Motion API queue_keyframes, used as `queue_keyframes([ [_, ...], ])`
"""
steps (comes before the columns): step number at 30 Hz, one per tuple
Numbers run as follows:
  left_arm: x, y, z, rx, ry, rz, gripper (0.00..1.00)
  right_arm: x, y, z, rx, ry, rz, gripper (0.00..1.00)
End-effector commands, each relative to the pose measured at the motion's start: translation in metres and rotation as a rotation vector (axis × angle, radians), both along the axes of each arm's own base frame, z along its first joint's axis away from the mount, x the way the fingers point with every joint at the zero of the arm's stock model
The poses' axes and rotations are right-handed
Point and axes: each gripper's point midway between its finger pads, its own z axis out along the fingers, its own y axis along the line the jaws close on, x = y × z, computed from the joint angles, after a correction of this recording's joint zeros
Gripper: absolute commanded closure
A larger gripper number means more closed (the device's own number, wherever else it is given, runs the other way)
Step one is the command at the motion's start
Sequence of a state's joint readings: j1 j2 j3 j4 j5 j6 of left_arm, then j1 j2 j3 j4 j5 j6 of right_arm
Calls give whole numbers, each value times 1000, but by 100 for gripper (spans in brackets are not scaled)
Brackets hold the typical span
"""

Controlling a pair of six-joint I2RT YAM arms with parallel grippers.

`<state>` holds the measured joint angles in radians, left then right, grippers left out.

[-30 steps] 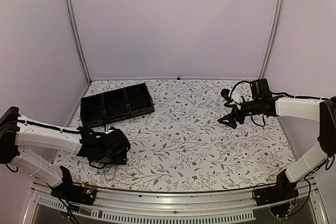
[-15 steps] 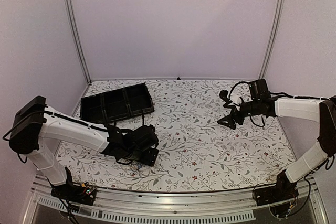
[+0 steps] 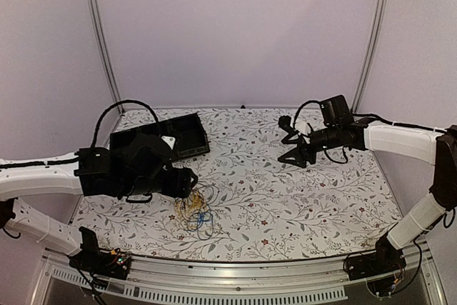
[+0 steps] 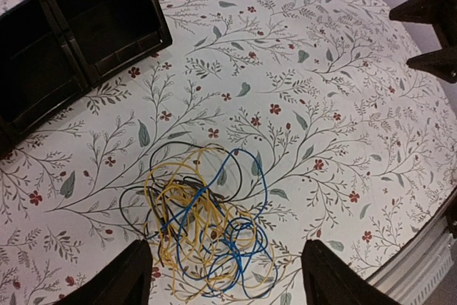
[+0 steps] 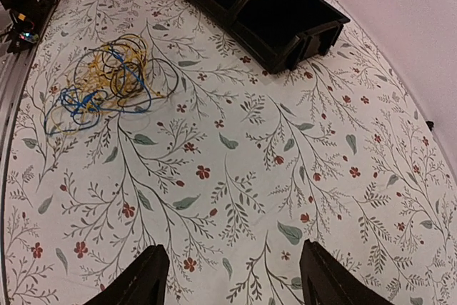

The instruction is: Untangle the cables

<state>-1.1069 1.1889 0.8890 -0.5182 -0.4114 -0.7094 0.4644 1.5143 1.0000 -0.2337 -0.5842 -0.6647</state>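
Black plastic, long and split into compartments, the tray [image 3: 187, 133] lies flat on the white floral-print tablecloth [image 3: 250, 198], behind the left gripper [image 3: 184, 182] and just to its left. The compartments that can be seen hold nothing.

That left gripper hangs over the cloth with its two dark fingers [image 4: 128, 276] spread wide and nothing between them. Just below and in front of it lies the tangle of thin cables [image 3: 196, 208], resting on the cloth and apart from both fingers. In the left wrist view the heap [image 4: 200, 219] sits within the span of the spread fingers. The yellow wire makes up the dense middle, in many small crossed loops. The blue wire runs through the yellow in wider loops and gathers on the side nearer the table's front edge. The black wire forms a few larger, looser rings at the side towards the tray. All three strands cross over and under one another, and no loose end stands out clearly.

Far to the right, the right gripper [image 3: 289, 139] is held above the cloth, also spread and empty. From its wrist camera the cables [image 5: 100, 83] show well ahead of it, and the tray [image 5: 257, 5] lies beyond them.
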Motion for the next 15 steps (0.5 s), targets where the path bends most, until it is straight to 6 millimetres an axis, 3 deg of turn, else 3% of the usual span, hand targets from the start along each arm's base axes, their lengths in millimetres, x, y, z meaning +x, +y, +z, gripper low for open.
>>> queue_keyframes([
  [1,-4,49,-14,-35,75,127,30,-20,58,18,4,52,122,39],
  [4,-10,62,-19,-121,107,147,34,-26,94,23,36,146,169,46],
  [6,-13,61,-18,-173,98,123,33,-30,118,15,34,224,204,51],
  [11,-8,54,-20,-238,71,103,25,-33,163,-31,-49,342,227,57],
  [15,3,54,-43,-140,122,126,25,-33,180,-65,-97,412,220,55],
])
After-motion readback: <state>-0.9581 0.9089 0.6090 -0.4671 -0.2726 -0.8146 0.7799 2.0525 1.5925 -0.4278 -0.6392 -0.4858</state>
